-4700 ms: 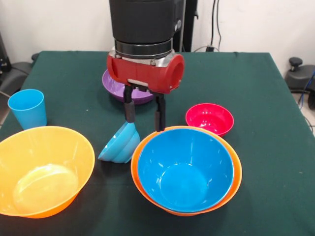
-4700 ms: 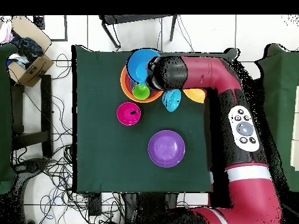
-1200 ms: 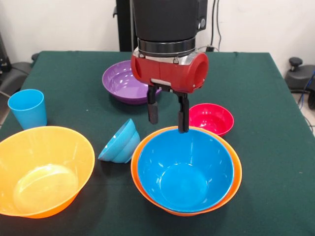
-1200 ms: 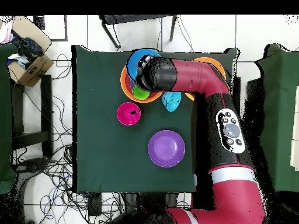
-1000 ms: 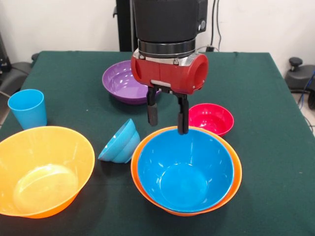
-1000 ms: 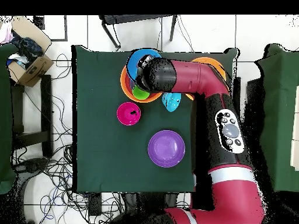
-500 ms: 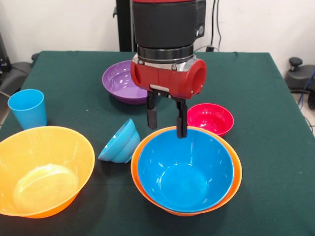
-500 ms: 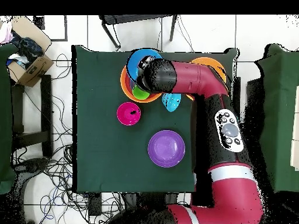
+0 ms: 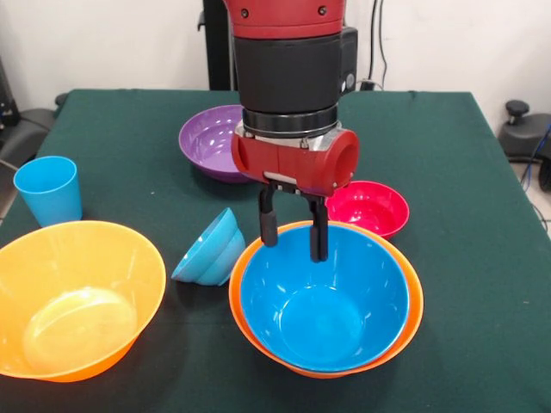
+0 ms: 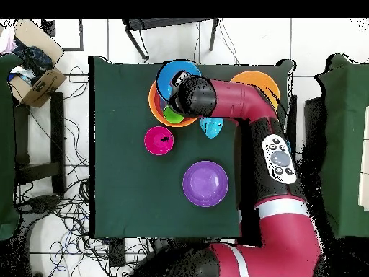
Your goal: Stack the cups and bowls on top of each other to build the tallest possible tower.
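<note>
The gripper (image 9: 293, 235) hangs with jaws open and empty over the far rim of the blue bowl (image 9: 323, 297), which sits nested in an orange bowl (image 9: 411, 314) on the green table (image 9: 448, 155). A second orange bowl (image 9: 73, 297), a tipped blue bowl (image 9: 209, 249), blue cup (image 9: 48, 189), purple bowl (image 9: 211, 142) and pink bowl (image 9: 368, 207) stand apart around them.

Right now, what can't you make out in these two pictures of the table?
- Overhead view: the arm covers most of the nested blue bowl and part of the far orange bowl.
- Front view: the wrist hides the purple bowl's right side.
- Front view: the tipped small blue bowls show only their undersides.
- Overhead view: the end effector is hidden under the arm.
</note>
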